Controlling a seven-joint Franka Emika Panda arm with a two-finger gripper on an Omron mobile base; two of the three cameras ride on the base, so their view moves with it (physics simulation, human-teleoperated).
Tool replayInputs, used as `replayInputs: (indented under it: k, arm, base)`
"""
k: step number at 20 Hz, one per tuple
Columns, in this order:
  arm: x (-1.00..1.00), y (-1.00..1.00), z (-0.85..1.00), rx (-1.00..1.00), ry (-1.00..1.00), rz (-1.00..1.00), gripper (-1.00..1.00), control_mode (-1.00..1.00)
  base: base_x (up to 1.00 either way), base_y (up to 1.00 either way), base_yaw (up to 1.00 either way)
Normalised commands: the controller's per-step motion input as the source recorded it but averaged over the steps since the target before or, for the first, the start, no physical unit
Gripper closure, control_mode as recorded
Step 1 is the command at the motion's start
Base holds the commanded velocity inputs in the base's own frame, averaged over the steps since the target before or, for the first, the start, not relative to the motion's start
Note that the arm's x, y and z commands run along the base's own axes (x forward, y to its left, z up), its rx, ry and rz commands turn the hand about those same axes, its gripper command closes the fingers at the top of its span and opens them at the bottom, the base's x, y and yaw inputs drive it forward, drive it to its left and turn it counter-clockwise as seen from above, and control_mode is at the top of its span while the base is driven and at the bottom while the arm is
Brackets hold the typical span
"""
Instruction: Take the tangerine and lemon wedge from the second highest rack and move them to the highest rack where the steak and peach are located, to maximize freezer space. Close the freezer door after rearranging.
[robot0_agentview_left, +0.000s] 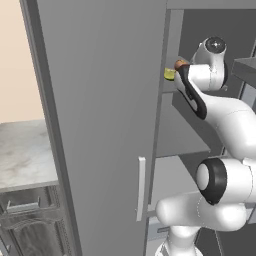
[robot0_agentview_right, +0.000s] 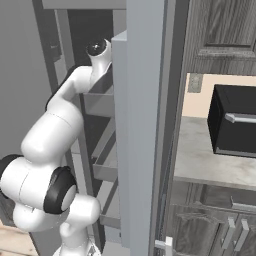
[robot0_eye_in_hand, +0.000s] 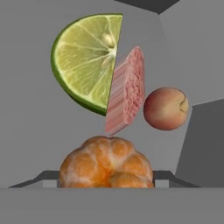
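Note:
In the hand view the tangerine (robot0_eye_in_hand: 106, 162) sits close in front of my gripper (robot0_eye_in_hand: 106, 179), between the two fingertips (robot0_eye_in_hand: 48, 177), which stand right at its sides. Behind it on the same grey rack (robot0_eye_in_hand: 39, 131) are the lemon wedge (robot0_eye_in_hand: 85, 59), standing on edge, the pinkish steak (robot0_eye_in_hand: 127, 89) leaning against it, and the peach (robot0_eye_in_hand: 165, 108) to the right. From the left base view the arm reaches up into the freezer, with the lemon wedge (robot0_agentview_left: 169, 74) showing by the hand. The freezer door (robot0_agentview_left: 105, 125) stands open.
A grey side wall (robot0_eye_in_hand: 203, 144) rises right of the peach. Lower racks (robot0_agentview_right: 102, 167) run beneath the arm. A counter (robot0_agentview_left: 25, 155) lies left of the open door. Another counter carries a black appliance (robot0_agentview_right: 232, 120) at the right.

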Motion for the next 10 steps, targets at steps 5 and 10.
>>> replayInputs:
  k: [5,10]
  arm:
    - [0.05,0.0,0.0,0.0,0.0,0.01,-1.0,-1.0]
    - [0.06,0.01,0.01,0.0,0.0,0.0,-1.0,-1.0]
  base:
    - [0.0,0.0,0.0]
    - [0.0,0.0,0.0]
